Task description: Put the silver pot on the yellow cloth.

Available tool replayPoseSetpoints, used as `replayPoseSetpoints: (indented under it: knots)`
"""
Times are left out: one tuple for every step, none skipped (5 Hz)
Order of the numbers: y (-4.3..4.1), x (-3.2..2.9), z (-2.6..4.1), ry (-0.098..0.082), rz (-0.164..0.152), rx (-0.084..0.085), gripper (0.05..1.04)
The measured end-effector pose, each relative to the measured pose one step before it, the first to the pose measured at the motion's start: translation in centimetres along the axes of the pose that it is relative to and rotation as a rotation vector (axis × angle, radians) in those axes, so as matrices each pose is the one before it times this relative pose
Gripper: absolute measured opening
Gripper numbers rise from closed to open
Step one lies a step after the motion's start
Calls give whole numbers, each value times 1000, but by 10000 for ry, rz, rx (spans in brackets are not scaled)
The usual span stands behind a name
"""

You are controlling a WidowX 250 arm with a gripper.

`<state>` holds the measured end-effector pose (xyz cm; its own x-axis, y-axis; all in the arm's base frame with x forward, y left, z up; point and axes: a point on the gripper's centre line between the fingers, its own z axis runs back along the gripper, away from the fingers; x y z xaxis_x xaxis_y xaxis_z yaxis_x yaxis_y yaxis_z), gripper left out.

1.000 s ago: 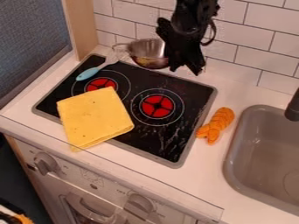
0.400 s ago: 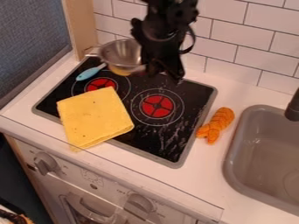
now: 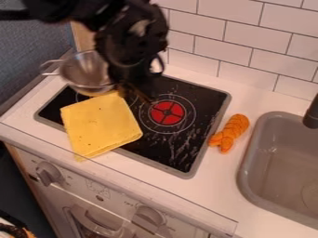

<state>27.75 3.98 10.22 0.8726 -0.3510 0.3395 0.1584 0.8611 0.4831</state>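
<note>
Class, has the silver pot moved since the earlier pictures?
Yes: the silver pot has moved left and lower in the view, from the back edge of the stovetop to its back-left corner.

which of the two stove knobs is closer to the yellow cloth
The left knob in the picture, just below the yellow cloth's front corner. The right knob sits lower and farther from the cloth.

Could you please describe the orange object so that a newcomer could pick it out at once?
Find the black stovetop, then the grey sink to its right. On the strip of white counter between them lies the orange object, long and ridged, with a split lower end. Its bumpy orange surface sets it apart from the smooth sink and the flat yellow cloth.
</note>
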Motion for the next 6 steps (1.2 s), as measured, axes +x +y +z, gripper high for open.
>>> replayPoseSetpoints:
  knots:
    - [672,-1855,-674,198,545,480,87]
    - [-266,-441,-1242,-92,364,292,87]
    - [-485,-564,-1661,388,-291,251,87]
    - [-427,755,-1216,-145,15,-127,87]
    - [-584,-40,-1030,176,-111,-74,87]
    - [-662,-287,-627,153,21,-213,87]
